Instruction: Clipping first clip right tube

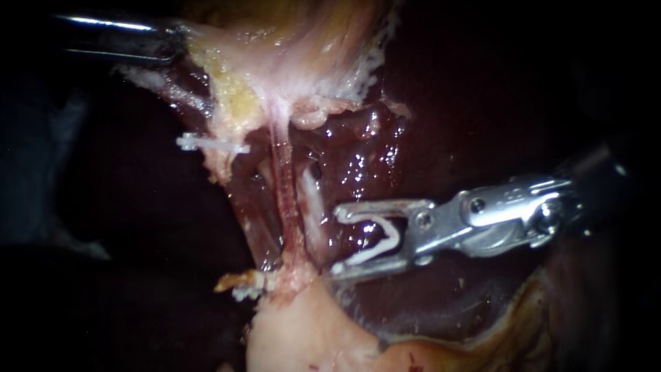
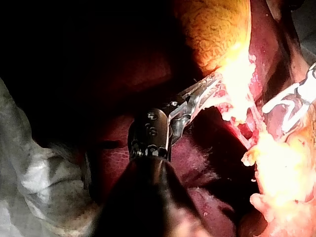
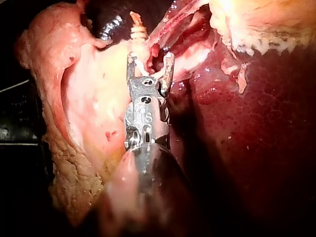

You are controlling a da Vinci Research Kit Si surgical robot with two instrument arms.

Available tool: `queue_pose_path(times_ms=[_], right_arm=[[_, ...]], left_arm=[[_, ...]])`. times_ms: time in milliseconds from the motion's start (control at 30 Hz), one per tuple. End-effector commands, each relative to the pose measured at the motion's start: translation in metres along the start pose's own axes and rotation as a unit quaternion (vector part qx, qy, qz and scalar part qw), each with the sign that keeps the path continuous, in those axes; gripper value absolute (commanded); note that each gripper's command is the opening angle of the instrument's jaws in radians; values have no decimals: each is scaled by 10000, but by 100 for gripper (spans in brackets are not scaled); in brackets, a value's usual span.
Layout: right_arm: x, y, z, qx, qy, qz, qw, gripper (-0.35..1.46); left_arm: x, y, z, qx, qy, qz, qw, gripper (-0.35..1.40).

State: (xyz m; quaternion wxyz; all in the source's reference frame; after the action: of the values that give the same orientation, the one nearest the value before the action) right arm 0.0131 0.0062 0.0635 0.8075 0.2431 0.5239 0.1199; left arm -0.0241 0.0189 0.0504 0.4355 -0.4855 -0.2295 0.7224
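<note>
My right instrument point(image 1: 339, 241) comes in from the right, its jaws spread wide with a white clip point(image 1: 375, 238) seated between them. The jaw tips lie just right of a pale tube point(image 1: 310, 203); they are not around it. A reddish tube point(image 1: 286, 200) runs alongside, further left. In the right wrist view the jaws point(image 3: 150, 61) carry the clip point(image 3: 144, 67) just short of the tubes. My left instrument point(image 1: 182, 34) at the upper left is shut on the gallbladder's point(image 1: 289, 41) pale edge. The left wrist view shows the same grip point(image 2: 210, 89).
Another white clip point(image 1: 210, 145) sits on tissue left of the tubes. Dark red liver point(image 1: 413, 103) lies behind and to the right. Pale fatty tissue point(image 1: 303, 337) fills the lower middle. My right instrument's clip point(image 2: 289, 106) shows in the left wrist view.
</note>
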Motion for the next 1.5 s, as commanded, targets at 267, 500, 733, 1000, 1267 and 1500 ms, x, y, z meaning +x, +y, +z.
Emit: queue_pose_path(times_ms=[267,500,733,1000,1267,1500], right_arm=[[-11,9,39,99,81,269,9996,50],[-14,16,62,154,467,626,9968,50],[-8,20,76,630,790,903,9908,49],[-7,16,81,758,864,1000,9883,49],[3,-9,81,931,968,1027,9856,49],[15,-33,79,1478,970,893,9802,47]], left_arm=[[-2,1,3,6,3,2,10000,-35],[-3,1,4,-3,0,5,10000,-35],[-3,1,4,0,1,5,10000,-35],[-4,1,5,2,2,8,10000,-35],[-5,0,6,0,2,11,10000,-35],[-5,0,6,1,2,12,10000,-35]])
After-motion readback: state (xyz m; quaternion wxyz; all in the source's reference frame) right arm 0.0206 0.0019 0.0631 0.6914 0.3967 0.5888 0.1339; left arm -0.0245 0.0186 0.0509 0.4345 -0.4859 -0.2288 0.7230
